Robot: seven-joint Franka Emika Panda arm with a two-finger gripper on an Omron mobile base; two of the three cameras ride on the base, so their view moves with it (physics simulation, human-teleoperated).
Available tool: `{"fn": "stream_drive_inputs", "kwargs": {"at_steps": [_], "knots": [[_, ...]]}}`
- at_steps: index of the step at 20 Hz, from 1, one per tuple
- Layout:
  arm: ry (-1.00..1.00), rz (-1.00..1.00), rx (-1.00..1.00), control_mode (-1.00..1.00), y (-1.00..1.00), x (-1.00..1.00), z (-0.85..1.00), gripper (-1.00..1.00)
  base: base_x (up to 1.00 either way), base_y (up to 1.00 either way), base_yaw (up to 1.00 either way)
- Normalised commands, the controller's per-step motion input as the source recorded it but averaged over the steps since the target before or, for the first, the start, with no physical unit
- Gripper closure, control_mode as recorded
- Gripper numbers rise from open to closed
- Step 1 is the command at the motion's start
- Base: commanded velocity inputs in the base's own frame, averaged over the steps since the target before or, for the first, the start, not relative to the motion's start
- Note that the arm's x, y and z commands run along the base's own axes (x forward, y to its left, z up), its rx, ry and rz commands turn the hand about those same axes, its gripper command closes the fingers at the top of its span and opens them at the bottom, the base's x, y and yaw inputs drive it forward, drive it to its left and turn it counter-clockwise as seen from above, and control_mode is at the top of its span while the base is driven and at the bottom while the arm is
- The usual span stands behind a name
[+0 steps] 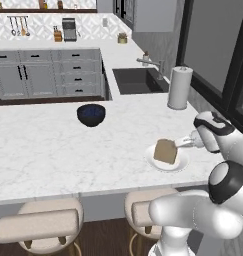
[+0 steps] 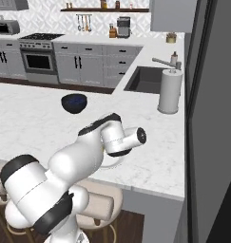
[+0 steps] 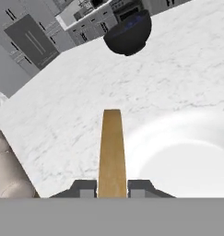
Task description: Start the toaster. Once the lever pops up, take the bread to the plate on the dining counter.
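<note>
While the bread (image 1: pixel 165 151) hangs edge-on just above the plate (image 1: pixel 156 162) on the dining counter (image 1: pixel 53 155), the hand (image 1: pixel 179 143) is clamped on its edge. Toasting and carrying look done; release onto the plate remains. A dark blue bowl (image 1: pixel 91 114) sits well apart.

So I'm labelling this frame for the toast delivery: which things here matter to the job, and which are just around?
Belongs to the job:
- bread, clamped on edge in the gripper
- plate, under the bread
- dining counter

Just around:
- dark blue bowl
- paper towel roll
- sink
- stools
</note>
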Motion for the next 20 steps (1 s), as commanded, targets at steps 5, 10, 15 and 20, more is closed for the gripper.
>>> {"fn": "stream_drive_inputs", "kwargs": {"at_steps": [5, 10, 15, 20], "knots": [[0.14, -0.04, 0.06, -1.0, 0.0, 0.0, -0.44, 1.0, 0.0, 0.0, 0.0], [0.01, -0.04, 0.0, -1.0, 0.0, 0.02, -0.41, 1.0, 0.0, 0.0, 0.0], [-0.09, -0.07, 0.0, -1.0, 0.0, 0.0, -0.13, -1.0, 0.0, 0.0, 0.0], [-0.11, -0.18, -0.06, -1.0, -0.06, 0.02, 0.13, -1.0, 0.0, 0.0, 0.0]]}}
